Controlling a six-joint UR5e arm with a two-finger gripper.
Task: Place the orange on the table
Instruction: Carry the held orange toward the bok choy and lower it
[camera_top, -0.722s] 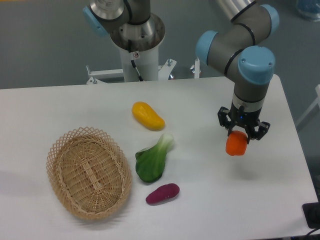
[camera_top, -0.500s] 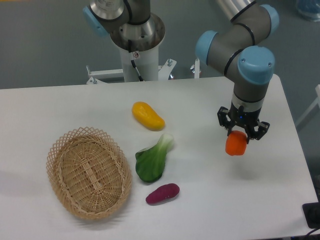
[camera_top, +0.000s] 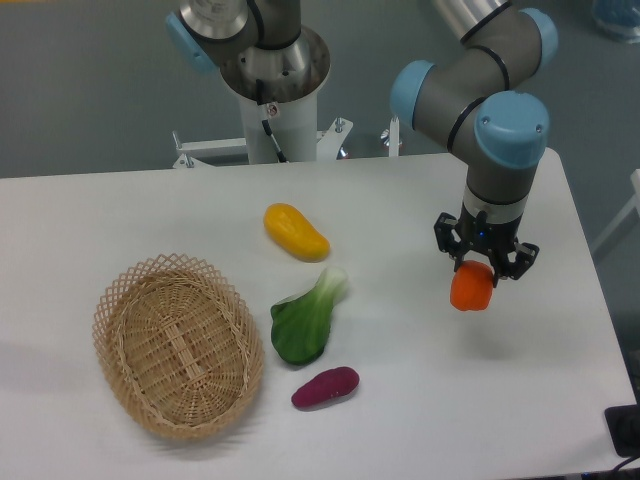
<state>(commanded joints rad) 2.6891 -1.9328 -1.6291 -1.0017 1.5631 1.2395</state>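
Gripper (camera_top: 484, 266) clamped on the orange (camera_top: 471, 288), hanging beneath it above the table (camera_top: 560, 390) (shadow below-right). Carry, lowering and release remain.

I have stayed still with the orange (camera_top: 471, 288) clamped in my fingers (camera_top: 461, 264), nothing more.

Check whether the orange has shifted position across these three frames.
No. The orange, held in the hand, sits at the same spot relative to the table's right edge and the bok choy throughout.
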